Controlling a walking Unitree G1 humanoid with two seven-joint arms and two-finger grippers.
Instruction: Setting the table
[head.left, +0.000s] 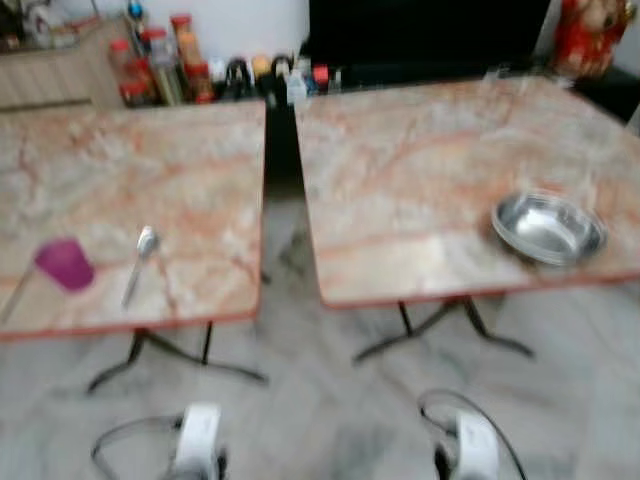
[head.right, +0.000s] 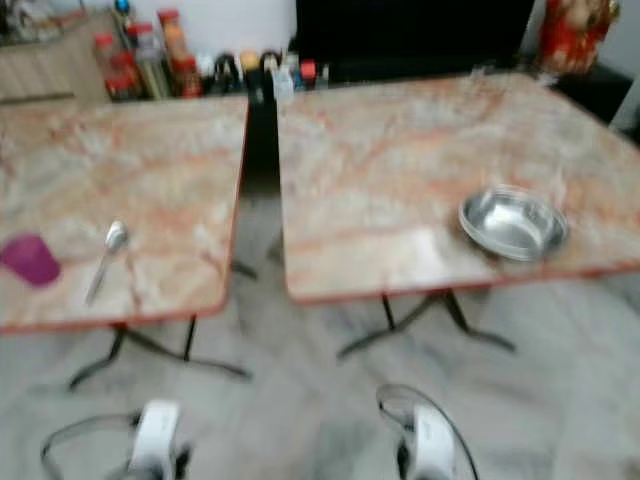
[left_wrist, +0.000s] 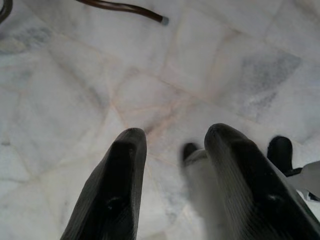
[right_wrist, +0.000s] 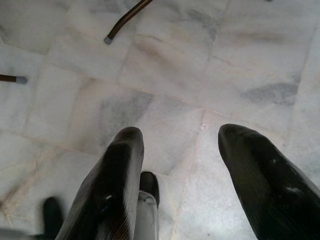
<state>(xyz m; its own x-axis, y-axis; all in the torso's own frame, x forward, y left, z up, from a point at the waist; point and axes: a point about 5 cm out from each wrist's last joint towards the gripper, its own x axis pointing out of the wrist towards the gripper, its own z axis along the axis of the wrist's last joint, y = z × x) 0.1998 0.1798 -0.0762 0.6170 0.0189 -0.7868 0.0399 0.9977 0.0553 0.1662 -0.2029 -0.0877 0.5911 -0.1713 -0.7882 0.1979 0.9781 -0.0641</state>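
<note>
Two marble-topped tables stand side by side before me. On the left table (head.left: 150, 170) a purple cup (head.left: 65, 264) sits near the front edge, with a metal spoon (head.left: 140, 262) lying just to its right. A steel bowl (head.left: 548, 228) rests on the right table (head.left: 430, 150), near the middle of its front edge. Both arms hang low over the floor. My left gripper (left_wrist: 172, 150) is open above the marble tiles with nothing between its fingers. My right gripper (right_wrist: 180, 150) is open too, also over bare floor.
A gap (head.left: 282, 200) separates the tables, with black metal legs (head.left: 180, 355) under each. Bottles and jars (head.left: 170, 65) line the back wall beside a dark cabinet (head.left: 430, 35). A red ornament (head.left: 590, 35) stands at the back right. Grey marble floor (head.left: 330, 400) lies between me and the tables.
</note>
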